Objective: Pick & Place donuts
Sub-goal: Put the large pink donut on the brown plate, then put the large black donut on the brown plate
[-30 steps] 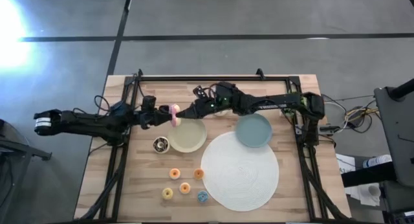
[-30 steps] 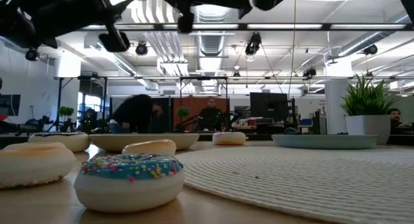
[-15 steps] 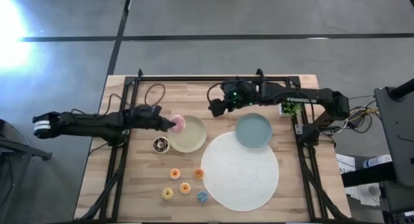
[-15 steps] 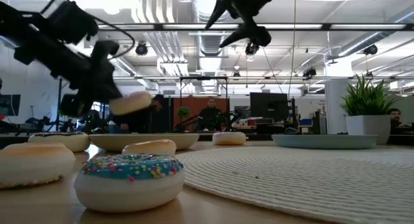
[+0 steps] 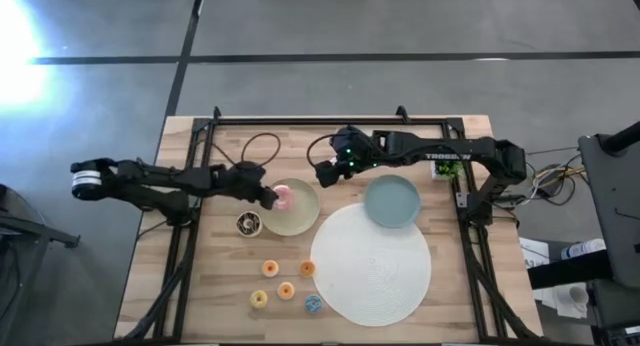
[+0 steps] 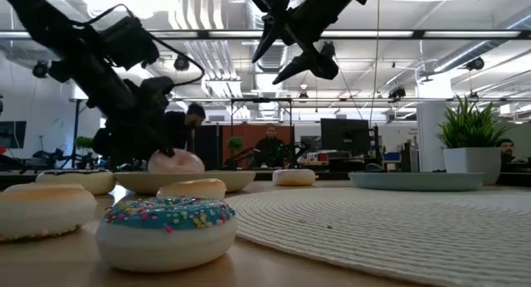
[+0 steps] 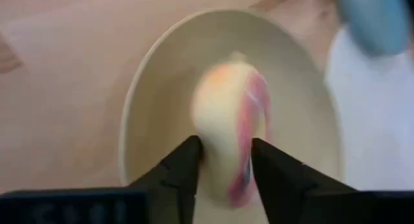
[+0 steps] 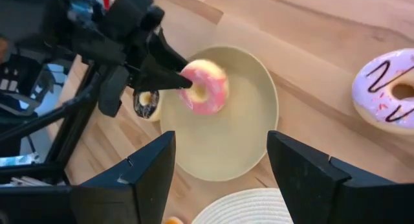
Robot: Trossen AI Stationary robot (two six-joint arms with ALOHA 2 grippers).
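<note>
Both arms are black, built of slim jointed links; the left arm [image 5: 150, 181] ends at its outer side in a white-banded cylindrical section, and a black cable loops free above its forearm. The right arm [image 5: 430, 151] carries white lettering along one link and a small green light near its wrist — black cabling trails from its base. Each gripper has two dark, wedge-shaped tapering fingers [image 8: 149, 175] — matte black, flat-faced, mounted on a dark crossbar seen in the left wrist view.
</note>
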